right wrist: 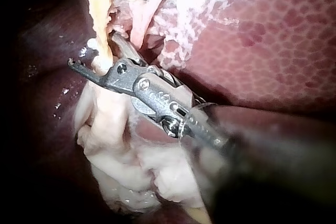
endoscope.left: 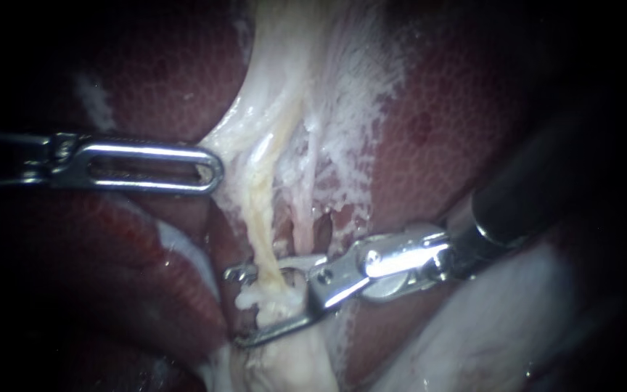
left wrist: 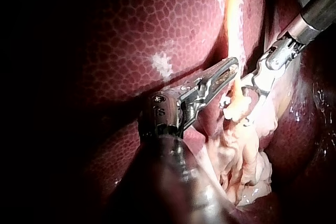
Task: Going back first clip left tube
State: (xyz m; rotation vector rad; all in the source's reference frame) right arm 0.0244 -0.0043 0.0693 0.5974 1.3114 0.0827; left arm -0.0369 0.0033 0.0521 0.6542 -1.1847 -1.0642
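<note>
Mottled red liver [endoscope.left: 459, 131] lies behind white tissue [endoscope.left: 357, 87]. Jaws of the right instrument [endoscope.left: 238, 307] spread around the yellow left tube [endoscope.left: 255, 218]. Just beside it sit the jaws of the left instrument [endoscope.left: 215, 170], pressed together.

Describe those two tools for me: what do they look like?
Both are shiny silver metal. My left instrument ends in a long flat tip with a rounded end and a slot down its middle. My right instrument has two thin jaws with small hooked ends, a riveted hinge block and a smooth dark shaft.
</note>
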